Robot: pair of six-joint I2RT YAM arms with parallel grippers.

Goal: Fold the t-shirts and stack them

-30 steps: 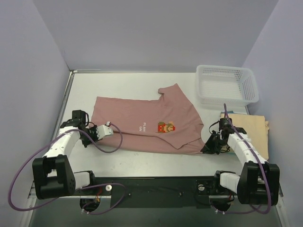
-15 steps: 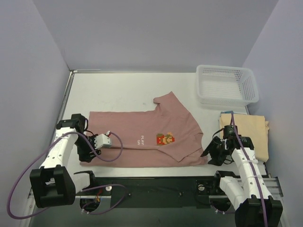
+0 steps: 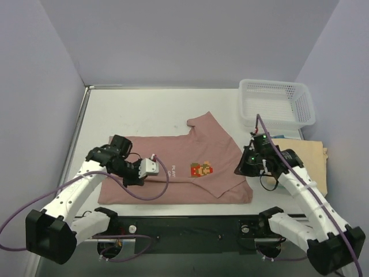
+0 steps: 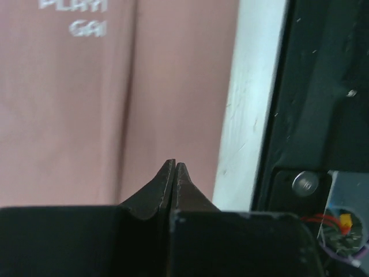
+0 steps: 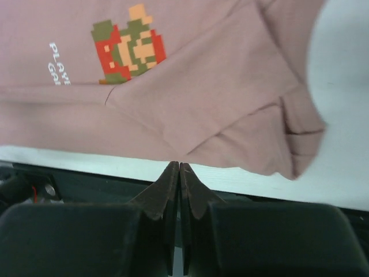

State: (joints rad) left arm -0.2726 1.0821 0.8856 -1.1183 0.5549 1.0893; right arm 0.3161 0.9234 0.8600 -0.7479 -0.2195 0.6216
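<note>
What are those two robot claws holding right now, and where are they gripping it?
Nothing. The left gripper and the right gripper are both shut with no cloth between their fingers, poised by the pink t-shirt.

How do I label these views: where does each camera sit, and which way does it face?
Top external: above and behind the arms, looking down at the table; the left arm and right arm flank the pink shirt.
Left wrist: on the left arm, looking past the shut left gripper at shirt and table edge.
Right wrist: on the right arm, looking past the shut right gripper at the shirt's pixel figure.
Shared: the shirt's white lettering, in both wrist views.
</note>
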